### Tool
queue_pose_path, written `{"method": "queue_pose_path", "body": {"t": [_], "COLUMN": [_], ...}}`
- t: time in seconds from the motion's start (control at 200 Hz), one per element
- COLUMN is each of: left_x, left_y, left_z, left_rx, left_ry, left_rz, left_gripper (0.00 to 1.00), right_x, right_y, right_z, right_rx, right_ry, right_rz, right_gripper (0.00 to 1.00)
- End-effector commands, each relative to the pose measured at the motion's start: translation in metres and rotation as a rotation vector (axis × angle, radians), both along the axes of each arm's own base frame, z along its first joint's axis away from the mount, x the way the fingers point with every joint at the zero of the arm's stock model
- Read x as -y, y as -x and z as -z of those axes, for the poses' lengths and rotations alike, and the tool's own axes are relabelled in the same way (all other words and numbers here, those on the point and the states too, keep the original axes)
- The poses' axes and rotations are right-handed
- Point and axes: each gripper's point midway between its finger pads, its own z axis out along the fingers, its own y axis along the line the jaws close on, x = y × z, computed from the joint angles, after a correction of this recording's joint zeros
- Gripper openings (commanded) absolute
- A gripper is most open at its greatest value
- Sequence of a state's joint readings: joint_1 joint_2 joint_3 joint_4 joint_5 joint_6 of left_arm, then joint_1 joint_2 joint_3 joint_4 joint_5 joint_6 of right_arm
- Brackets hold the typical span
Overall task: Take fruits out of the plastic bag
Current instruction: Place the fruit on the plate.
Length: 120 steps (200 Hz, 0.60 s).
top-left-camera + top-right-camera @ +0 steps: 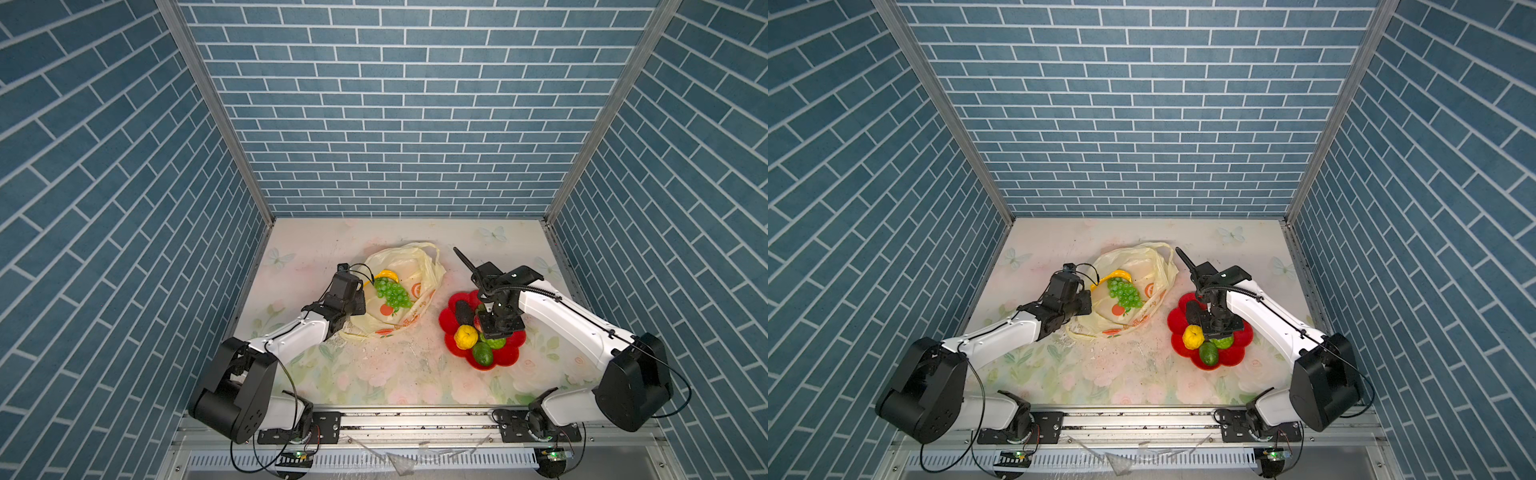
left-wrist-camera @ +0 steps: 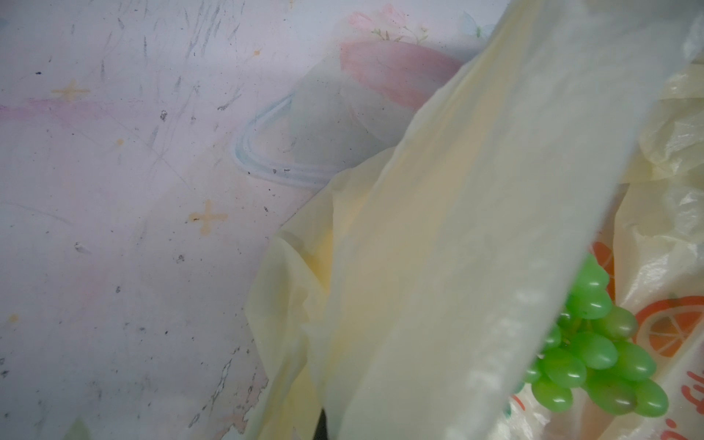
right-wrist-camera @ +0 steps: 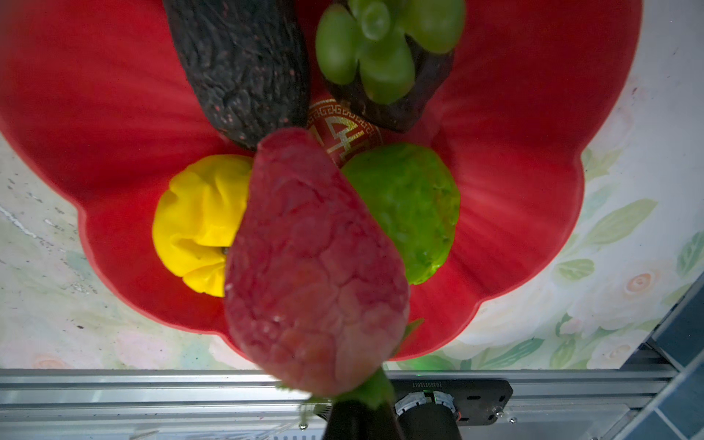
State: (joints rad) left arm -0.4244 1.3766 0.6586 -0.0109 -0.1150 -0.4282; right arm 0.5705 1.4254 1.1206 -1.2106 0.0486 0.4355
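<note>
Left of centre in a top view the left fingers [image 1: 358, 296] pinch the bag [image 1: 409, 266] rim shut, likely to hold its mouth open over grapes [image 1: 392, 293] and banana [image 1: 386, 274]; the right fingers [image 3: 354, 423], closed on the strawberry [image 3: 316, 263] stalk, hang it over the plate [image 3: 533, 152], right of centre

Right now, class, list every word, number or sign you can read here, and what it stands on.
None reads fully.
Red lettering on the plastic bag: creased, too small to read.
Gold emblem on the red plate: half hidden by the strawberry, unreadable.
Number strip on the black bracket: blurred, unreadable.
</note>
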Motion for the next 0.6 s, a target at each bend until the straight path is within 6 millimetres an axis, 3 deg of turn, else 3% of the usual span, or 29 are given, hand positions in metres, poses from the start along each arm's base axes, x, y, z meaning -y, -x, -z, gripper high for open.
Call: {"method": "queue_pose_path", "body": {"t": [0.0,0.595], "left_x": [0.001,0.001], "left_y": [-0.003,-0.003], "left_z": [-0.004,-0.004], "left_rx": [0.003,0.002], "left_ry": [-0.019,-0.02], "left_rz": [0.005,0.006], "left_gripper": [0.03,0.03], "right_x": [0.009,0.005], "right_y": [0.005,-0.001], "right_z": [0.009,0.024], "right_rx": [-0.036,-0.069], "right_ry": [0.039,0.043], "right_rz": [-0.027,-0.017], "right_gripper": [0.0,0.0]}}
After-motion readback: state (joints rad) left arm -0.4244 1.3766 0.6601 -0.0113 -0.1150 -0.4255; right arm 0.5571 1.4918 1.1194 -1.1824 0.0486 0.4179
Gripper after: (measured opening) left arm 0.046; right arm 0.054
